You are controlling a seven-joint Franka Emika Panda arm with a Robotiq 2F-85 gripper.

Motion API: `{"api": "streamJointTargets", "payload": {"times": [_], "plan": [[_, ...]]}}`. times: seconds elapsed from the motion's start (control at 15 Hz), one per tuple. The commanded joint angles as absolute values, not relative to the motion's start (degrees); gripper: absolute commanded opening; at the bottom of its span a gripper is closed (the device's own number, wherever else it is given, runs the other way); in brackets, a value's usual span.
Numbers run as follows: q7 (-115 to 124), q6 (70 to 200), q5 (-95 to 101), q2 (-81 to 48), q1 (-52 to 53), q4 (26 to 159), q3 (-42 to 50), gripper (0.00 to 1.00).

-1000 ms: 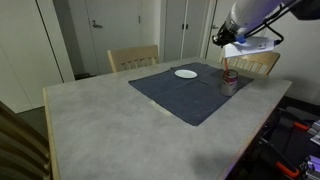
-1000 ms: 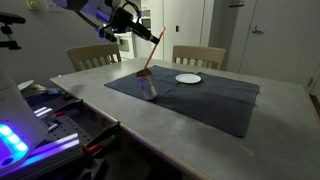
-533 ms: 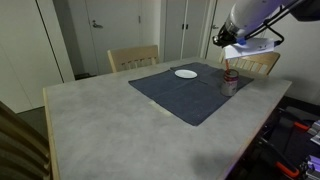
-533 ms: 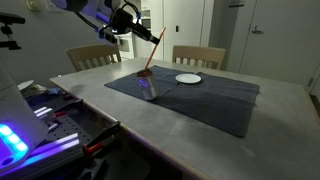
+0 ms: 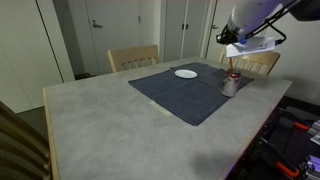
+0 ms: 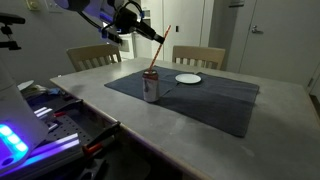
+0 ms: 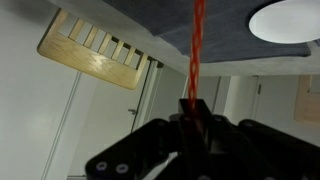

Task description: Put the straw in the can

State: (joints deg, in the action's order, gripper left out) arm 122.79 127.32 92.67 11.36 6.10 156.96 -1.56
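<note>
Two chairs [image 5: 133, 57] [image 5: 258, 62] sit along the far side of the bench [image 5: 110, 125], and a white plate [image 5: 186, 73] lies on the dark cloth [image 5: 180, 95] — near the can [image 5: 230, 86] but well clear of it, so nothing crowds the claw [image 5: 228, 42].

In an exterior view the claw [image 6: 160, 40] is pinched narrow around the upper part of the straw [image 6: 157, 52], which slants down to the top of the can [image 6: 152, 87]. Its lower end meets the can's top; whether it's actually inside I can't tell. The wrist view shows the straw [image 7: 196, 50] running straight out from between the closed fingers [image 7: 190, 115], with the plate [image 7: 290, 20] off to one side and a chair back [image 7: 100, 50] on the other.

Compared with a second ago, the straw's slant is about the same, and the can stands upright.

Room-wise, the can stands near the middle of one side of the cloth, close to the bench edge — the rest of the cloth and a big stretch of bare bench are open.
</note>
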Motion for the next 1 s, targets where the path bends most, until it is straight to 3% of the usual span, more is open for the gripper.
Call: {"api": "streamJointTargets", "payload": {"times": [0.0, 0.4, 0.47, 0.53, 0.93], "plan": [[123.43, 126.35, 92.45, 9.90, 5.42, 155.98, -1.45, 0.02], [123.48, 126.45, 92.48, 9.49, 5.34, 155.49, -1.29, 0.02], [123.42, 126.42, 92.47, 9.41, 5.33, 155.38, -1.28, 0.26], [123.38, 126.36, 92.45, 9.37, 5.33, 155.28, -1.27, 0.36], [123.15, 126.17, 92.35, 9.67, 5.39, 154.96, -1.34, 0.78]]}}
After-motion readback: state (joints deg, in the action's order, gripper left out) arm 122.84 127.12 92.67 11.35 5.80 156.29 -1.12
